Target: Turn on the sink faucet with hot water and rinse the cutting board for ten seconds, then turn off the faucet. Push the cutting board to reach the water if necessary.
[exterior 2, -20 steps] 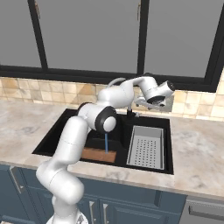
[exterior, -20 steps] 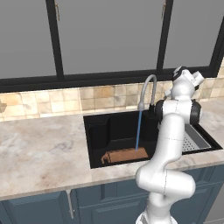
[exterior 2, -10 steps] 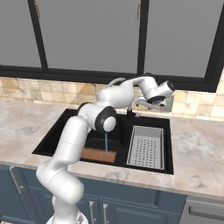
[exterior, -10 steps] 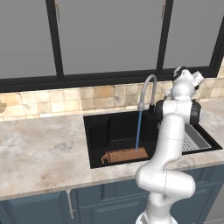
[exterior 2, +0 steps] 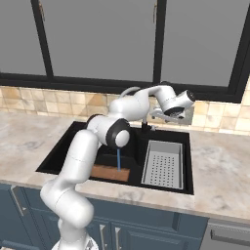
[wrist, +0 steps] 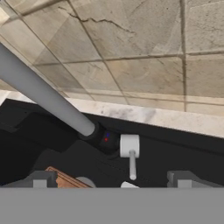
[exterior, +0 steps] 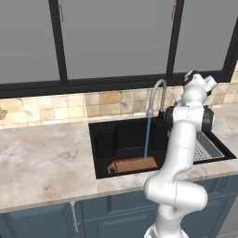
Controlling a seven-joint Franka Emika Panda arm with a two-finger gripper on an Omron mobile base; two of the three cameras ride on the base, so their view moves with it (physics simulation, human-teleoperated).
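I'm watching the thin light-blue water stream falling onto the flat brown wooden cutting board in the deep black sink, so rinsing is running; my hand, fingers apart, is hovering near the slim grey gooseneck faucet, whose lever I judge needs shutting next

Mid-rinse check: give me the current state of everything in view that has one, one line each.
sink faucet: on, spout arched over the basin.
water: running, a thin stream landing on the board.
cutting board: flat on the sink floor, under the stream.
sink: holds the board and tray.
drain tray: sits in the sink's right part, nothing on it.
faucet lever: ungrasped, ahead of the fingertips.
hand: open, holding nothing, near the faucet base.
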